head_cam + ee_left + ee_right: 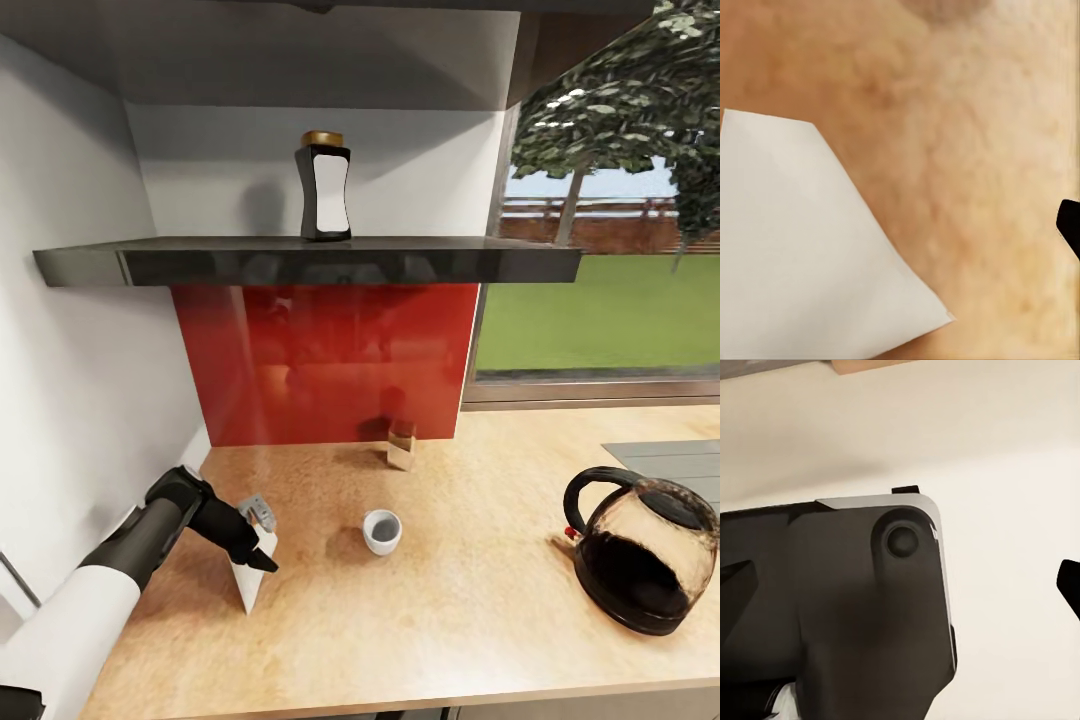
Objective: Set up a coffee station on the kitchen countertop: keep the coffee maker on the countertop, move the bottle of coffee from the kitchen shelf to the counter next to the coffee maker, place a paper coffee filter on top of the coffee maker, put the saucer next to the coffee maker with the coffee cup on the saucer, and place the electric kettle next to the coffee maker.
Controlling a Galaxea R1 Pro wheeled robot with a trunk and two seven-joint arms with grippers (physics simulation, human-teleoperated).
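My left pincer (pixel 262 540) is open around the paper coffee filter (pixel 250 580) above the bench (pixel 470 600); a loose pinch could drop it beside the coffee cup (pixel 381 530).

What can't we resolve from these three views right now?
- Left gripper: left wrist view, one fingertip is hidden behind the white paper coffee filter.
- Electric kettle: head view, its right side is cut by the frame edge.
- Small item at the backsplash: too small to identify.
- Right gripper: right wrist view, dark robot body blocks most of the scene.
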